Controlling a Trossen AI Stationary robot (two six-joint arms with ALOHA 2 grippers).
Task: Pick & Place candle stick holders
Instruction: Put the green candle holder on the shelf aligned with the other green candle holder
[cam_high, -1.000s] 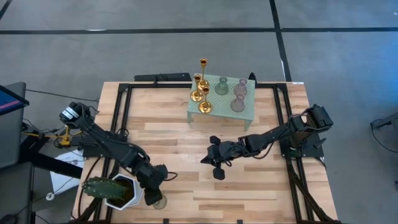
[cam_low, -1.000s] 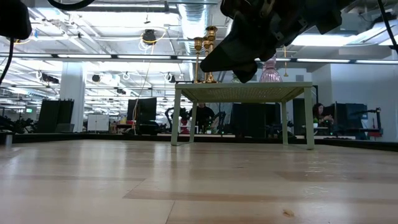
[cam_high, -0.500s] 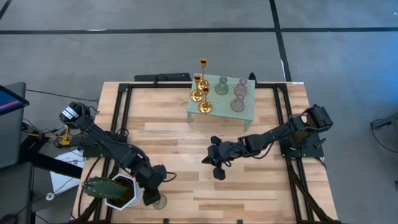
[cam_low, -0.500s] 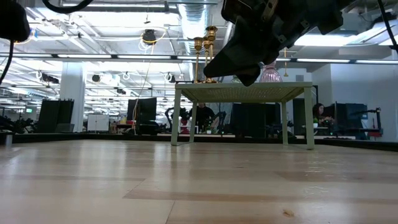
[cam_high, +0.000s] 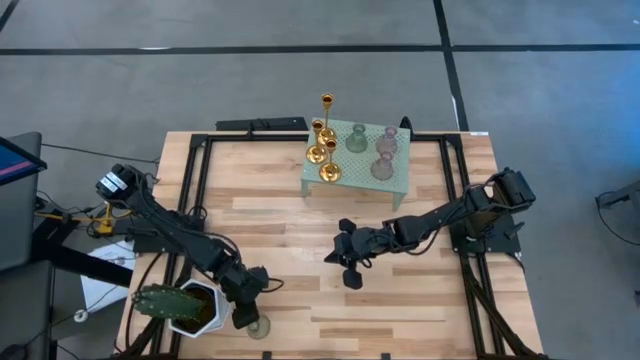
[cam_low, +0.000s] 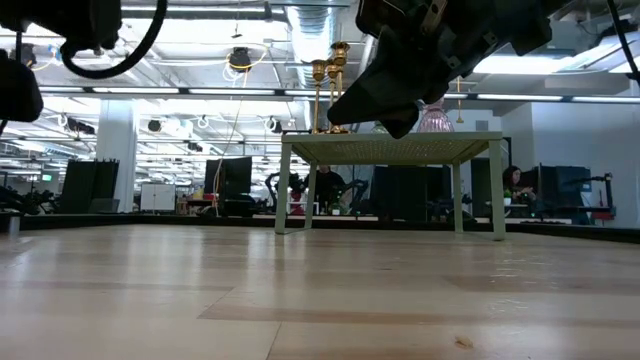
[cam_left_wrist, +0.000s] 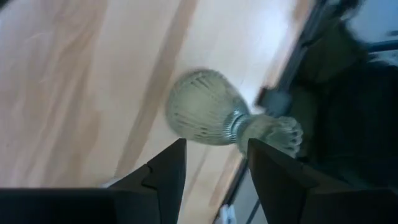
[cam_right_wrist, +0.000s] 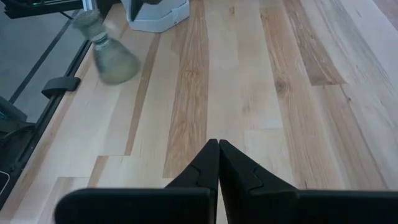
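Your left gripper (cam_left_wrist: 211, 171) has opened and is coming down toward the pale green ribbed glass bell-shaped holder (cam_left_wrist: 208, 116), seemingly freestanding near the table's front edge beside the white cactus pot (cam_high: 197, 310), right gripper (cam_right_wrist: 218, 163) shut mid-table.

high: overhead | low: tabletop-level | wrists: close, both see green holder (cam_left_wrist: 208, 118)

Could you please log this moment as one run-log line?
left gripper: open, coming down toward pale green holder beside cactus pot | right gripper: shut, empty, mid-table | six holders on mint stand
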